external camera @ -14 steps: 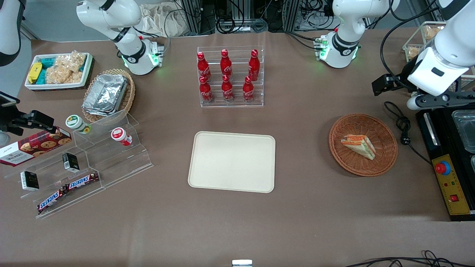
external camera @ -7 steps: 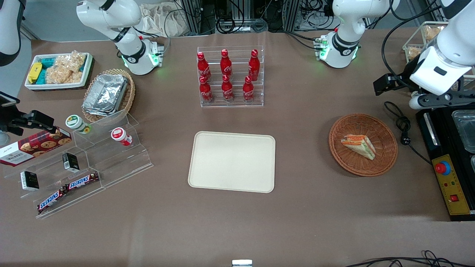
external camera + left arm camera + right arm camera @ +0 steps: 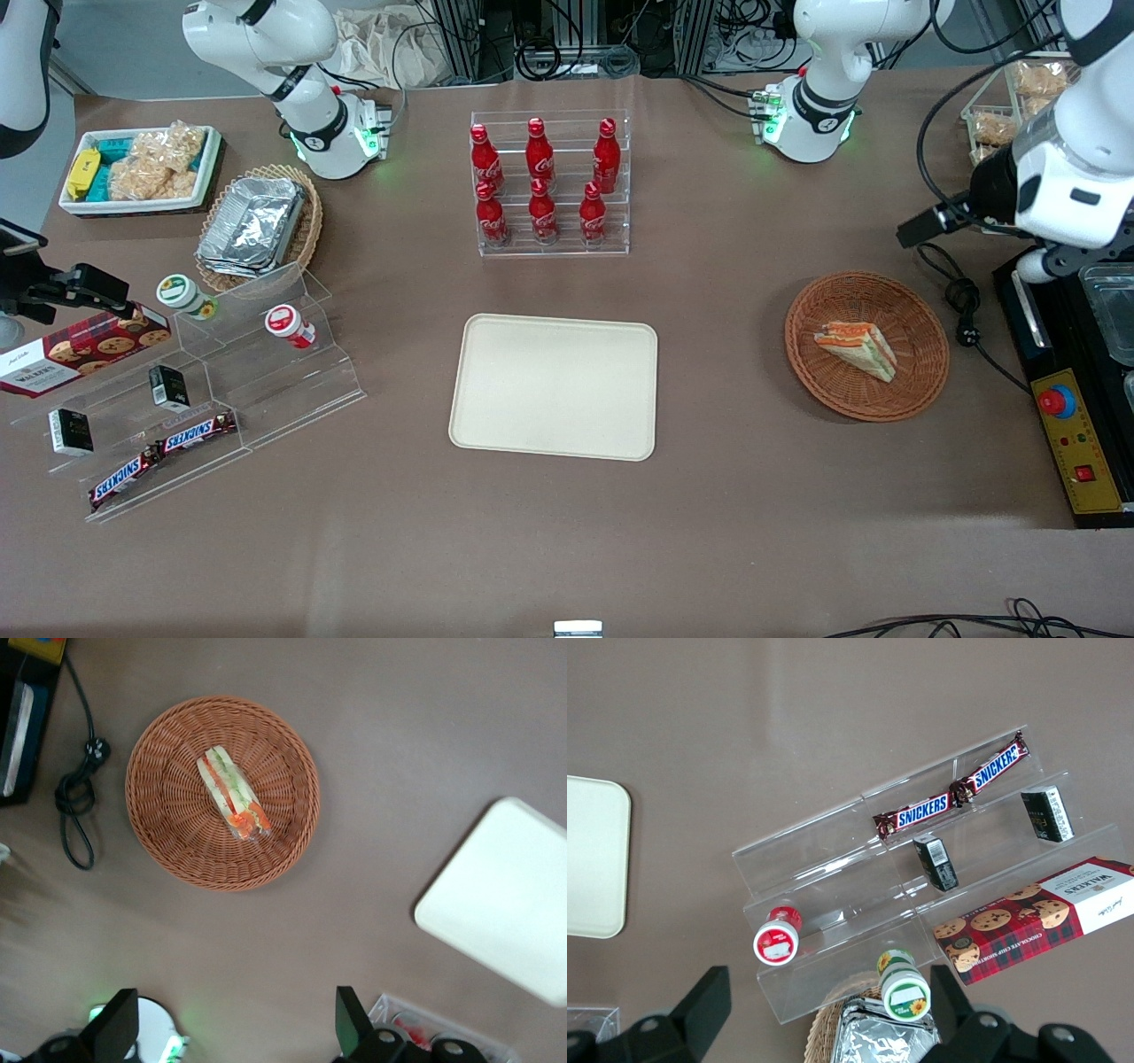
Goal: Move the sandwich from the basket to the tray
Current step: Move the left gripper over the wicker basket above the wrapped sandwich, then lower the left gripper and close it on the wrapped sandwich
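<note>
Triangular white-bread sandwich lies in round reddish-brown wicker basket, at 3 o'clock from the cream rectangular tray on the desk. Left arm's jaws released, high above basket.

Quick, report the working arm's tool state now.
Left arm's tool: open, holding nothing, hovering high above the table, off to the side of the basket where the sandwich lies.

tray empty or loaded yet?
Empty. The tray shows a bare cream surface; the sandwich lies in the basket. The gripper hangs above the table, open.
</note>
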